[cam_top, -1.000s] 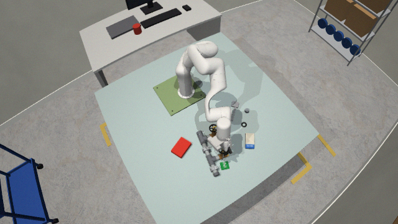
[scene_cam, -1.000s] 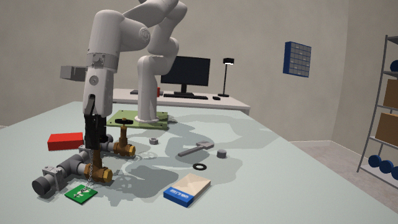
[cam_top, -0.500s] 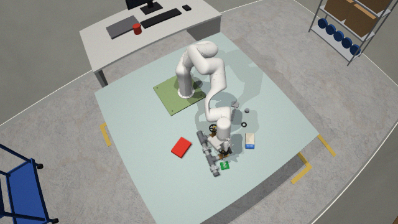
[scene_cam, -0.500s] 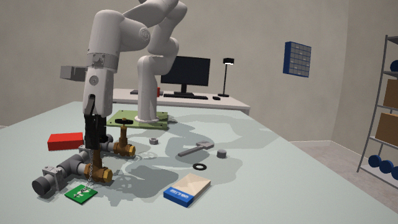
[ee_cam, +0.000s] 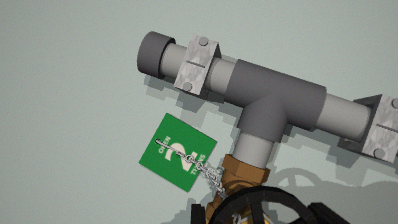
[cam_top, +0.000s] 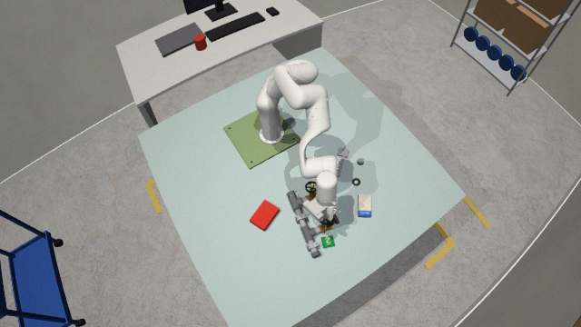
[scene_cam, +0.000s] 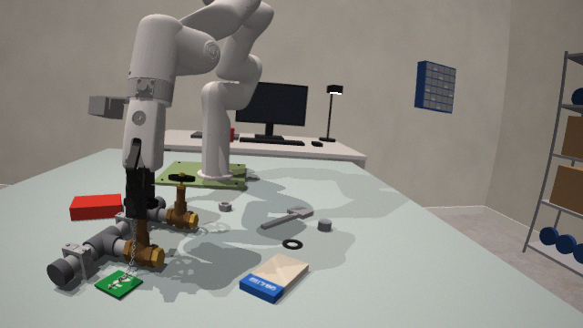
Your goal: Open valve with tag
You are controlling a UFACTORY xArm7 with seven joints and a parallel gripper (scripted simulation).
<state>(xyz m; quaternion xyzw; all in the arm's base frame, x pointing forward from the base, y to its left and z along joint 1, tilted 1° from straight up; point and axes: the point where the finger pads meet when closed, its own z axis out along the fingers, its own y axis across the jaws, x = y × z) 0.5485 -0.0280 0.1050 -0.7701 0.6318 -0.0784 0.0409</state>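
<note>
A grey pipe runs across the table with two brass valves branching off it. The near valve has a chain to a green tag that reads 2 turns; the tag also lies flat on the table in the side view. My gripper points straight down over this valve and is shut on its black handwheel, which shows at the bottom of the wrist view. The far valve stands apart with its black handwheel free.
A red block lies left of the pipe. A blue and tan box, a black ring, a grey cap, a grey hammer-like tool and a nut lie to the right. The arm's green base plate is behind.
</note>
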